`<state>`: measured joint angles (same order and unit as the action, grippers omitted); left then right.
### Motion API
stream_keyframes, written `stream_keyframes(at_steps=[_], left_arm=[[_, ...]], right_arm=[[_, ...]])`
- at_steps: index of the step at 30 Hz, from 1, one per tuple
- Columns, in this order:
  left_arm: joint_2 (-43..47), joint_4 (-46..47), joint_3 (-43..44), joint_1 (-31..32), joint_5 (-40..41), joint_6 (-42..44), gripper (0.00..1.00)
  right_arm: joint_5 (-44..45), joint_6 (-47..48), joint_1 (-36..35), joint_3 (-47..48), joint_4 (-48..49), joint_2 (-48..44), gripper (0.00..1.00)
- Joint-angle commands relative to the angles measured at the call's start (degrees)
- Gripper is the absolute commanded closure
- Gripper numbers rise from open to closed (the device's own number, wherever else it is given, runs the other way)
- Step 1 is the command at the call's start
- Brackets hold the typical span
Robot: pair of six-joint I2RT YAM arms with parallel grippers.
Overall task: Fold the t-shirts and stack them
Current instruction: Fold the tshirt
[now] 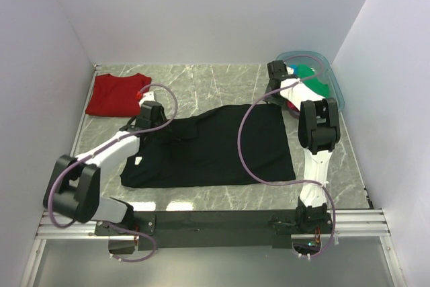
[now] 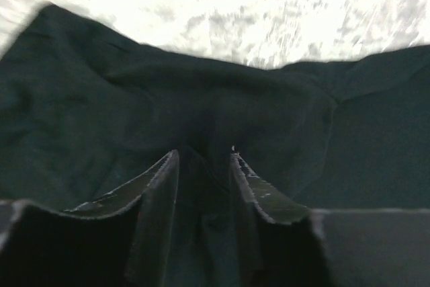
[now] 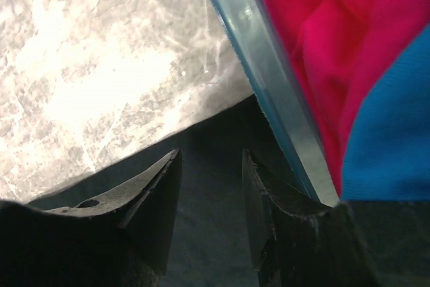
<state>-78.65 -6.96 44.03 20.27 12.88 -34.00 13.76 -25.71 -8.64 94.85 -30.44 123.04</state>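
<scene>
Black t-shirt [image 1: 215,149] spread flat across the middle of the desk [image 1: 222,82], small white label [image 1: 138,161] showing close to its near-left edge.

Left gripper [image 1: 156,124] down on the far-left part of the shirt, by the sleeve, amid bunched and doubled-over cloth. From the left wrist view: fingers [image 2: 158,179] only narrowly apart, black cloth filling the gap, creases running in toward the tips. Not clamped on a fold of the black t-shirt, judging by a blurred view.

Right gripper [image 1: 267,101] at the far-right corner of the same shirt, just beside the tub [image 1: 338,95]. From the right wrist view: fingers [image 3: 151,199] parted, nothing held, black cloth lying below the gap, translucent tub rim slanting past just right of the right-hand finger. Touching the cloth or hovering above it: impossible to tell.

Inside the tub: pink t-shirt [image 3: 316,38] pressed against the rim, blue t-shirt [image 3: 396,139] next to it, green t-shirt [image 1: 312,77] uppermost in the overhead view. Tub at the far-right corner of the desk, well apart from the left gripper.

Dark red t-shirt [image 1: 117,94] folded flat at the far-left of the desk, apart from the black one, just beyond the left gripper. A scrap of its red also at the top-left corner of the left wrist view.
</scene>
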Motion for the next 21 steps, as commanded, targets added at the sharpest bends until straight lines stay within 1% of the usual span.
stream_keyframes(at_steps=[1,4,5,8,11,12,15,20,21], left_arm=[[-3.1,3.4,1.7,-0.1,-4.7,0.1,0.57],[-5.1,4.2,2.0,-0.1,-6.4,-0.2,0.55],[-5.9,4.2,2.2,-0.1,-6.9,-0.2,0.55],[-6.4,4.4,2.2,-0.1,-7.4,-0.1,0.55],[-6.8,4.6,2.2,-0.1,-7.9,-0.1,0.57],[-6.8,4.5,2.1,-0.1,-7.9,-0.1,0.63],[-6.9,4.6,2.2,-0.1,-8.3,0.0,0.75],[-7.4,4.6,2.4,-0.1,-9.5,0.4,0.81],[-7.5,4.8,2.2,-0.1,-9.7,0.4,0.84]], right_arm=[[3.2,-1.1,2.3,2.8,-1.4,-0.4,0.51],[3.0,-0.7,3.8,2.0,-1.3,-0.4,0.51],[1.6,-0.8,4.2,1.9,-1.4,-0.3,0.51],[0.9,-0.7,4.7,1.8,-0.9,-0.5,0.51],[0.8,-0.7,4.8,2.5,-1.1,-0.2,0.51],[0.6,-0.7,4.9,2.8,-1.4,0.3,0.51],[0.6,-0.7,4.9,4.1,-2.3,1.2,0.51],[0.0,-0.8,4.8,5.0,-3.1,2.1,0.51],[0.0,-0.9,4.9,5.0,-2.9,2.0,0.51]])
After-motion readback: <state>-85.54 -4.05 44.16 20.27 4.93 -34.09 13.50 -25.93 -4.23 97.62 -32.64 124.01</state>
